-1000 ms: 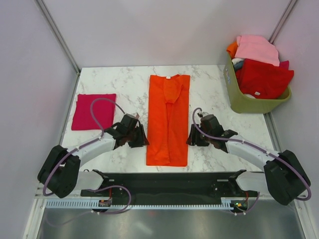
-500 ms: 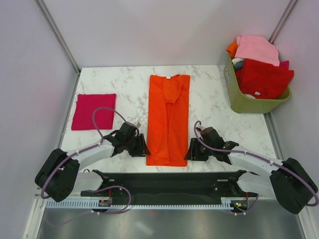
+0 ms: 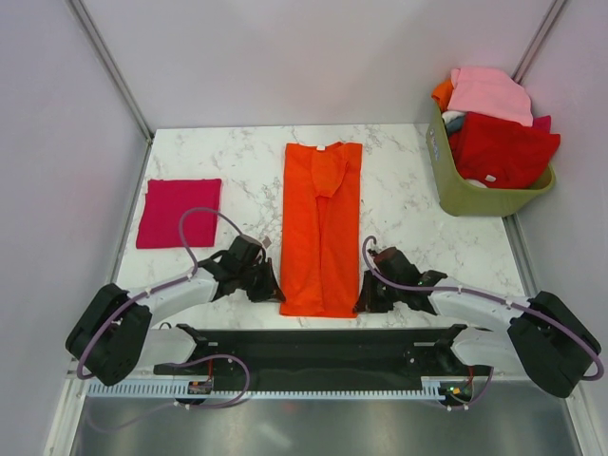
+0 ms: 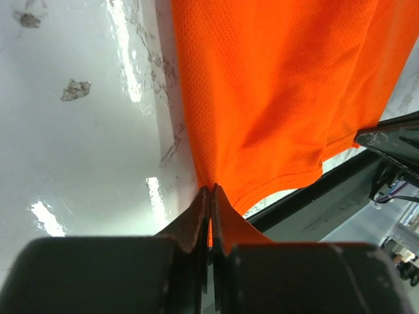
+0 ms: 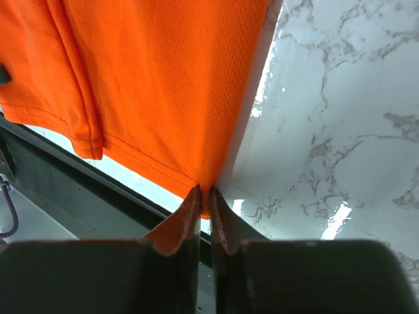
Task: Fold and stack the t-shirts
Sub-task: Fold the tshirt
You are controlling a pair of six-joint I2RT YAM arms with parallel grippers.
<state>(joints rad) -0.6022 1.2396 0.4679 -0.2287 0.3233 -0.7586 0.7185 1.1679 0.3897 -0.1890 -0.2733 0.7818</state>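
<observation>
Now, from above, the orange t-shirt [image 3: 321, 228] lies as a long narrow strip down the middle of the table [image 3: 237, 161], collar at the far end and hem towards us. The left claw [image 3: 275, 288] sits at its near left corner and the right claw [image 3: 362, 302] at its near right corner. The folded crimson t-shirt [image 3: 179, 213] lies well apart on the left. We judge the step in hand to be lifting the hem and carrying it toward the collar. Both arms should rise together and travel evenly so the strip stays square.

In the left wrist view, the claw is pinched narrow on the orange cloth right at the corner, with a sliver of fabric showing between the fingers. The bite looks thin, so we would lift gently.

In the right wrist view, the claw is likewise closed on the hem corner, cloth caught between its tips. Several layers seem to meet along this hem. We should check that all of them come up, not only the top one.
</observation>
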